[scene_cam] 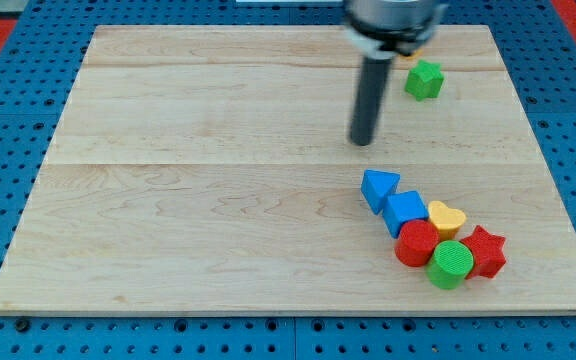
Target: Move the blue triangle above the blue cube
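My tip (363, 141) hovers just behind the blue triangle (378, 187), which touches the blue cube (405, 212); no claw shows; next, nudge the triangle upward.

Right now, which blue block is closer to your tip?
The blue triangle; it lies just in front of my tip, while the blue cube sits beyond it.

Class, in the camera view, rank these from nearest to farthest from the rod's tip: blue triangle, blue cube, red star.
From my tip:
1. Blue triangle, just below it.
2. Blue cube, lower right, touching the triangle.
3. Red star, far lower right.
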Robot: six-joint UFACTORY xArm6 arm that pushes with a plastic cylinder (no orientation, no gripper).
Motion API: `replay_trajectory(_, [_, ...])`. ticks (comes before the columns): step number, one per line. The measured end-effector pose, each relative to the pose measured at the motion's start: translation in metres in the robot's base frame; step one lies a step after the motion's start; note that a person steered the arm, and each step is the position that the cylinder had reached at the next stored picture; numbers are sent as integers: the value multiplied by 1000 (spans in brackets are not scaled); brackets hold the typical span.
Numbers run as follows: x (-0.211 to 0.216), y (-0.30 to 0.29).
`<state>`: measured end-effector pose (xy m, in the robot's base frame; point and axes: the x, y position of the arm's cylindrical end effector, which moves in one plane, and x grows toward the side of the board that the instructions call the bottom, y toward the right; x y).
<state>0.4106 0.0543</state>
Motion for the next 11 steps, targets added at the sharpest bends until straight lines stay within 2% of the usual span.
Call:
replay_trajectory(1, [51,-27])
replay_trajectory(2, [80,-29])
replay_trajectory(4, [84,43])
replay_trajectory(5, [85,78])
replay_trajectory(8, [70,112])
replay_trajectory(9, [70,145])
replay_trajectory(11, [15,154])
